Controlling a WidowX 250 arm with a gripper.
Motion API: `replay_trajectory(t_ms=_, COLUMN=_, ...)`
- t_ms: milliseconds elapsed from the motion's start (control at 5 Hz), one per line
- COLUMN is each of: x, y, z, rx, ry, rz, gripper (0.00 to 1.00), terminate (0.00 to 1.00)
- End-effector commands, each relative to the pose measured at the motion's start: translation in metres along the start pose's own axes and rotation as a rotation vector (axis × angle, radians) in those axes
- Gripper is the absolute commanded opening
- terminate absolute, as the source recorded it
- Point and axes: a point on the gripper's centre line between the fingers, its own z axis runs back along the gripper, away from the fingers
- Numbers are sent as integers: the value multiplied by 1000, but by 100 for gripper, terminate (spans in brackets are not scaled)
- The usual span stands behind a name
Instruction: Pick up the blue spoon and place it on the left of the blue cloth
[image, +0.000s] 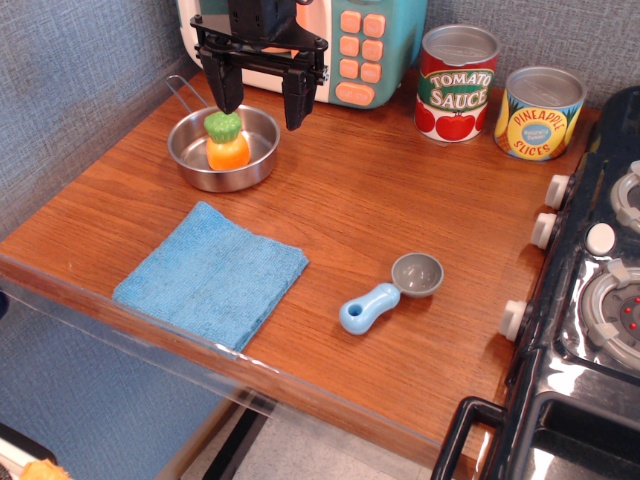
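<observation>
The gripper (260, 98) hangs near the back left corner of the bench with its two black fingers (222, 88) spread wide apart, holding nothing. Just under the left finger sits a shiny round steel pan (257, 162) with a thin wire handle. Inside the pan lies a toy carrot (227, 143), smooth orange with a bumpy green top.

The blue cloth (211, 272) lies flat near the front left edge of the bench. It is soft and fuzzy, shaped almost like a square.

The blue spoon (389, 291) lies on the wood near the front edge, to the right of the cloth and well apart from it. Its handle is fat, round and light blue with a small hole, and its bowl is a little grey cup.

Along the back edge stand two round tins, a red tomato sauce can (457, 85) and a yellow pineapple slices can (539, 113). A black toy stove (590, 330) sits at the right edge. The bench (380, 190) is smooth brown wood.
</observation>
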Motion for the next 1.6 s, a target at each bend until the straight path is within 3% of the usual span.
replay_trajectory(t_ms=0, x=0, y=0, z=0, rx=0, ry=0, rz=0, gripper=100, terminate=0)
replay_trajectory(t_ms=400, x=-51, y=-49, z=-12, rx=-19, ry=8, rz=-232, gripper=100, terminate=0)
replay_trajectory(t_ms=600, x=-71, y=-64, z=-16, rx=-43, ry=-3, rz=-365, gripper=100, terminate=0)
replay_trajectory(t_ms=800, x=-89, y=-83, z=-24, rx=-95, ry=24, rz=-505, gripper=100, terminate=0)
replay_trajectory(t_ms=1000, x=-102, y=-99, z=-29, rx=-109, ry=35, rz=-600, gripper=100, terminate=0)
replay_trajectory(t_ms=1200, x=-110, y=-110, z=-34, rx=-99, ry=34, rz=-681, gripper=100, terminate=0)
replay_trajectory(t_ms=1400, x=-110, y=-113, z=-49, rx=-54, ry=75, rz=-703, gripper=100, terminate=0)
